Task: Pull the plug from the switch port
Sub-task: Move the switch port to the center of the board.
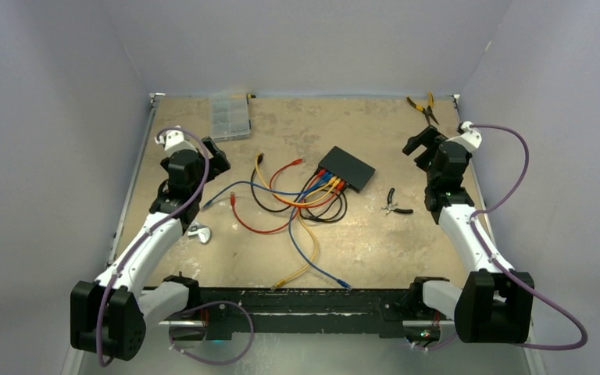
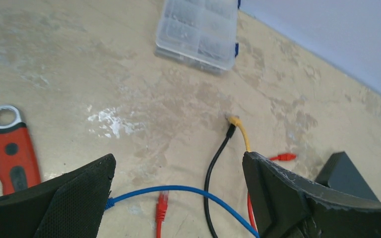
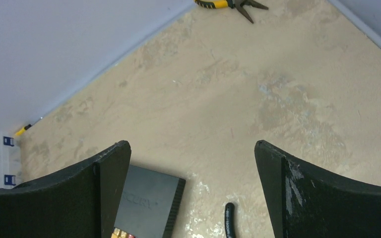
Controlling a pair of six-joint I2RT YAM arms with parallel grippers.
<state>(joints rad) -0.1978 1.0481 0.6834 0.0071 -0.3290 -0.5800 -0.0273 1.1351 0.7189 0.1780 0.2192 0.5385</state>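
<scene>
- The switch (image 1: 347,168) lies flat near the middle of the table (image 1: 375,250), turned at an angle. One corner of it (image 3: 149,198) shows in the right wrist view.
- Red, blue, yellow and orange plugs (image 1: 330,183) sit in a row in the sockets along its near-left edge.
- Their cables (image 1: 293,211) spill in loops toward the near side and the left, with loose ends lying on the table.
- The right gripper (image 1: 419,145) (image 3: 192,148) hangs to the right of the switch, apart from it. Its jaws are spread wide with nothing between them.
- The left gripper (image 1: 216,157) (image 2: 178,163) hangs left of the cables, jaws also spread wide and empty. Blue, black and red cable ends lie below it.
- Small black pliers (image 1: 394,205) lie between the switch and the right arm.
- Yellow-handled pliers (image 1: 423,108) lie at the far right corner.
- A clear plastic box (image 1: 230,117) sits by the far edge.
- A red-handled wrench (image 2: 12,151) lies near the left gripper.
</scene>
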